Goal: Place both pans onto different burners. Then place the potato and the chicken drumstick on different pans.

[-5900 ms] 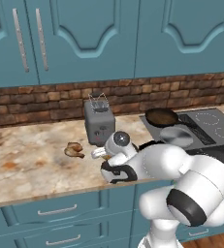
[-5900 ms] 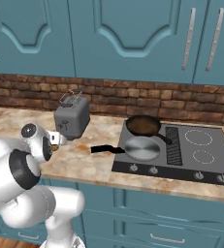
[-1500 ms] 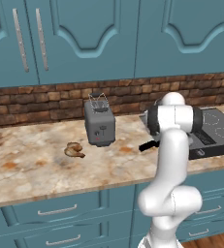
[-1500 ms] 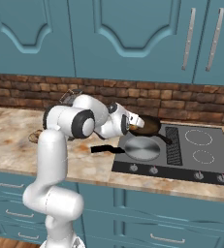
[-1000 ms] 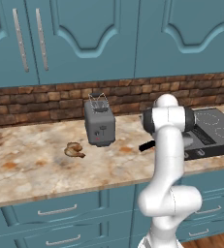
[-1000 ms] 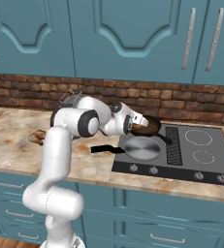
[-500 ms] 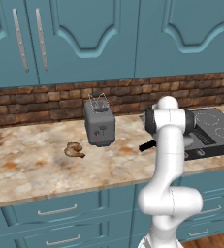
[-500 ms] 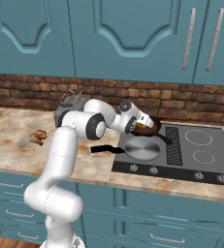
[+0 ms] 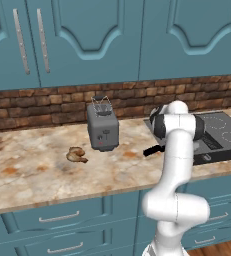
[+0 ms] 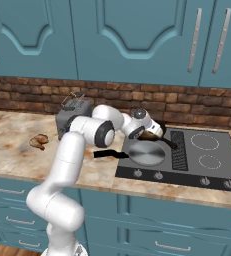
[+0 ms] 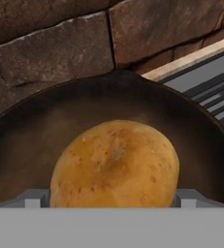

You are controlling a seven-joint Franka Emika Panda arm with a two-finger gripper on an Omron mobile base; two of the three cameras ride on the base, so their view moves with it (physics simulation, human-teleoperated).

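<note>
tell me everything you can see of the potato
The potato is a rounded oval with golden-tan skin, faint brown speckles and a shallow dimple near its middle. It looks whole and unpeeled. In the hand view it sits inside the deep dark brown pan, near the brick wall at the cooktop's edge. The end effector's tips flank its lower sides; whether they touch it I cannot tell.

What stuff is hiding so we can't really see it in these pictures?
- Dark pan: right base view, mostly behind the hand.
- Potato: hand view, bottom hidden behind the gripper; whether it rests in the pan is unclear.
- Drumstick: left base view, too small for detail.
- Silver pan: left base view, arm covers it.
</note>
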